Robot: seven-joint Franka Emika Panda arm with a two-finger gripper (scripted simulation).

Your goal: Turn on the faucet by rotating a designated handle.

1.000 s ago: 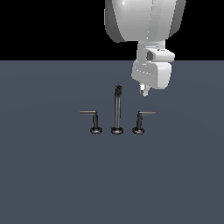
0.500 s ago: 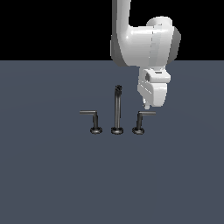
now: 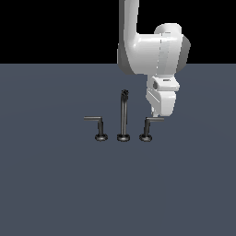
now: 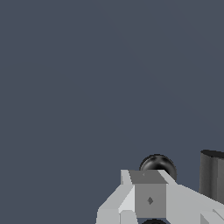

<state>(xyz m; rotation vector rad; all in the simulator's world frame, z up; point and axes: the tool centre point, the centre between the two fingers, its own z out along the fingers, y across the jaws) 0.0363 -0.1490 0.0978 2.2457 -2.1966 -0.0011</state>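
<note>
The faucet is a small dark three-piece set standing on the grey floor. Its tall thin spout (image 3: 123, 115) is in the middle, with an L-shaped lever on a round base at each side. The designated handle (image 3: 151, 120) is on the exterior view's right, its thin arm reaching rightward. The twin lever (image 3: 95, 120) reaches leftward. My gripper (image 3: 156, 114) hangs fingers-down, its tips at the designated handle's arm; I cannot tell if they touch. In the wrist view my gripper (image 4: 148, 194) looks shut and empty, with a dark round part (image 4: 158, 164) just beyond its tips.
The grey floor (image 3: 55, 184) spreads flat all around the faucet. A dark upright cylinder (image 4: 213, 175) shows at the wrist view's edge beside the fingers. The white arm (image 3: 147, 50) rises behind and above the faucet.
My gripper has come down and a little to the exterior view's right, from just below the spout's top to the level of the designated handle's arm. The faucet has not moved.
</note>
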